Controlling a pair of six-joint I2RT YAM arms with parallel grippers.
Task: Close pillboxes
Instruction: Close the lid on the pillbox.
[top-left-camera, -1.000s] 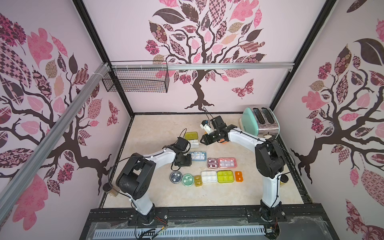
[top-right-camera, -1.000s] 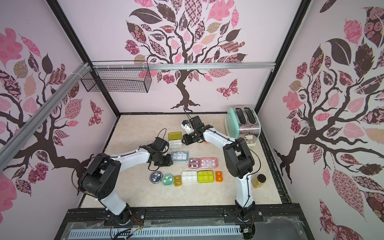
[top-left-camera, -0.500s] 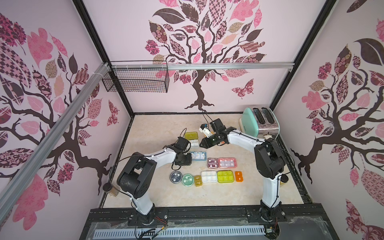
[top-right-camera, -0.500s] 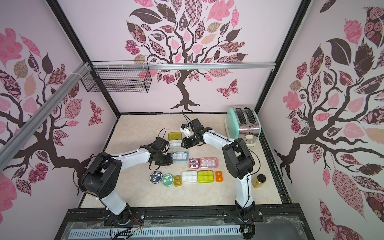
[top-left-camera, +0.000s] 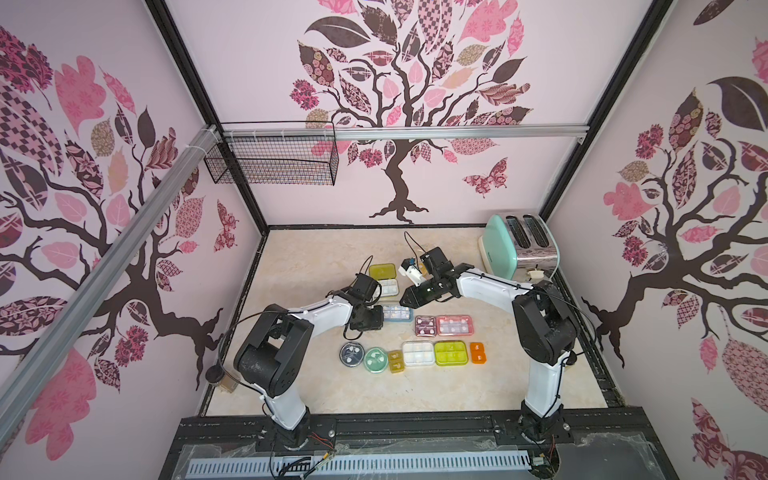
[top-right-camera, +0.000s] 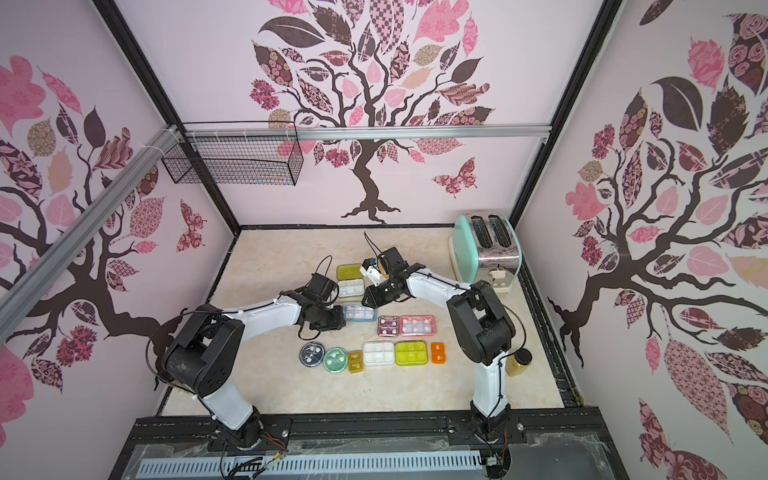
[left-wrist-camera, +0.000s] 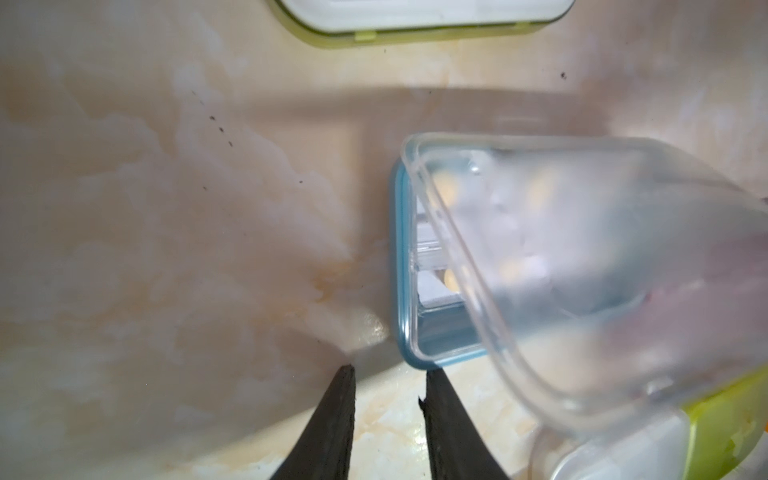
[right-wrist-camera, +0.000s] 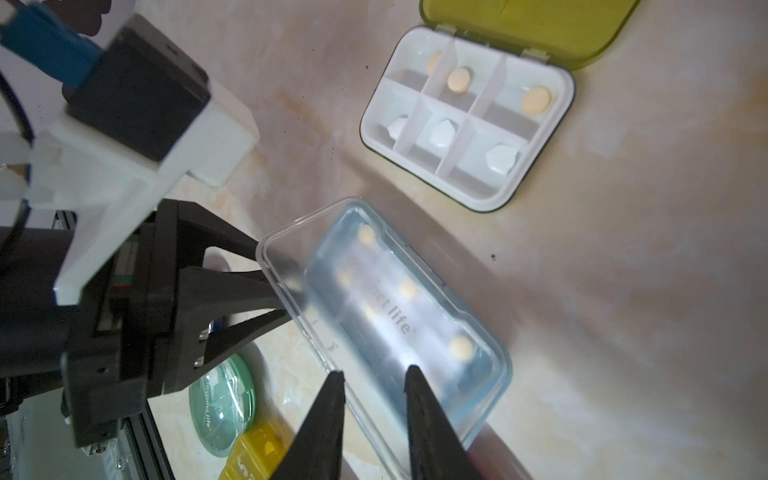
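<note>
Your blue pillbox (top-left-camera: 397, 313) sits mid-table (top-left-camera: 307, 257), frame centre in both top views, clear lid (right-wrist-camera: 386, 316) half-raised and tilted. Lid lettering ends "life"; start blurred. Pale round pills (right-wrist-camera: 460, 347) show through, count unclear. Your left jaws narrow, empty, just beside box corner. Your right jaws narrow over lid; contact you cannot tell. Upper right of right wrist view: open pillbox (right-wrist-camera: 465, 120), six compartments, three tan pills, three white; lime lid (right-wrist-camera: 528, 25) cut off by frame edge. Lower left: round green pillbox (right-wrist-camera: 220, 407), print too small.
</note>
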